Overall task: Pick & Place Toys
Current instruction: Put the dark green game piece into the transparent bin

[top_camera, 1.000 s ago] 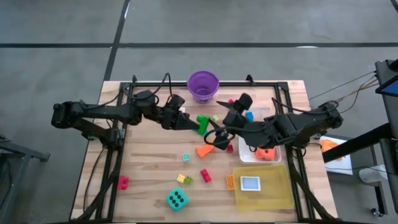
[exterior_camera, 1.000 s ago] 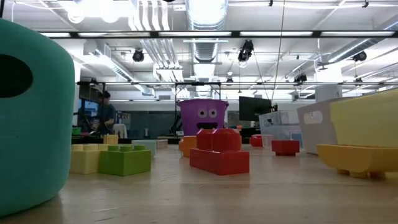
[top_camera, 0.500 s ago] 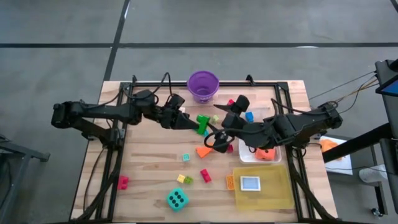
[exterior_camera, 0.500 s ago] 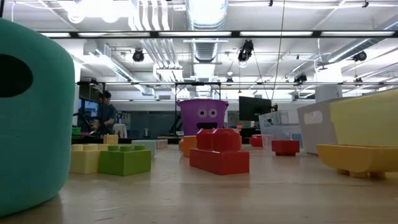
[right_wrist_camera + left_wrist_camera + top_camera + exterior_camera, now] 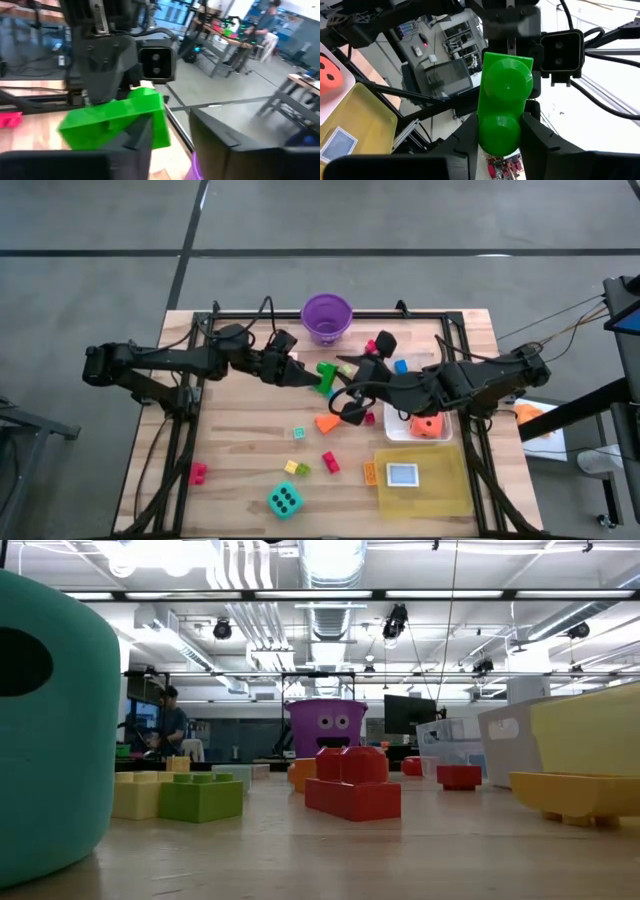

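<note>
Two tools meet over the tabletop, just before the purple bucket [image 5: 327,316]; left tool [image 5: 501,134] clamps the green block [image 5: 504,103]; right tool [image 5: 343,372] narrows onto its far end [image 5: 117,122]; a handover, seemingly; next, left must release, bucket just beyond.

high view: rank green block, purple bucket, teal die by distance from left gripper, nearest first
1. Green block: held in the left gripper, mid-table, with the right gripper meeting it from the other side.
2. Purple bucket: at the table's far edge, just beyond the grippers.
3. Teal die: at the near edge, farthest.
</note>
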`<state>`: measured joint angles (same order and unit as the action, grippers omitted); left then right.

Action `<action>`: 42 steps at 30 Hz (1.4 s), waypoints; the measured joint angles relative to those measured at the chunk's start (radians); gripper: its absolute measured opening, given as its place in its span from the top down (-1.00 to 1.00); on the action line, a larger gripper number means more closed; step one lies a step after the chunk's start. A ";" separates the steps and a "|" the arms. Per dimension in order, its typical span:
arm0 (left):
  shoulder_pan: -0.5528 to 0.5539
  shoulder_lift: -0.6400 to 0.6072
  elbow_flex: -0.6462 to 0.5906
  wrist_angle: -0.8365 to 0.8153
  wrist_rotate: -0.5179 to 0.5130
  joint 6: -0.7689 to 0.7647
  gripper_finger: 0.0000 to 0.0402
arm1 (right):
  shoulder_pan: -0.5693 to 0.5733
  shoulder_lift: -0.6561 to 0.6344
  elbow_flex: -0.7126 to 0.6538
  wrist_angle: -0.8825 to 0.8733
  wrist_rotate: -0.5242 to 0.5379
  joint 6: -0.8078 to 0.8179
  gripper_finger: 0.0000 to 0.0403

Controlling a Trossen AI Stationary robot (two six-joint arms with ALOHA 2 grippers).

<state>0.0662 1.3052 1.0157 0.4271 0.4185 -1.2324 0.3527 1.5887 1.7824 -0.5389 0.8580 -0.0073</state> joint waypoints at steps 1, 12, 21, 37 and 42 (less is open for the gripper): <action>0.000 0.000 0.000 0.000 0.000 0.000 0.53 | -0.003 0.000 0.000 0.002 -0.025 0.000 0.59; 0.000 0.000 0.000 0.000 0.016 -0.006 0.53 | -0.016 -0.002 0.000 0.004 -0.099 0.029 0.93; 0.000 0.000 0.001 0.003 0.044 0.005 -0.24 | -0.015 0.001 -0.002 0.000 -0.112 0.160 0.94; 0.043 -0.018 0.000 -0.014 0.287 0.029 -0.85 | -0.015 -0.002 -0.002 -0.098 -0.075 0.452 0.94; 0.110 -0.073 0.000 -0.018 0.468 0.033 -0.82 | -0.022 -0.005 -0.002 -0.231 -0.065 0.689 0.94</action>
<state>0.1763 1.2322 1.0153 0.4094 0.8866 -1.1994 0.3306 1.5837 1.7802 -0.7698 0.7931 0.6819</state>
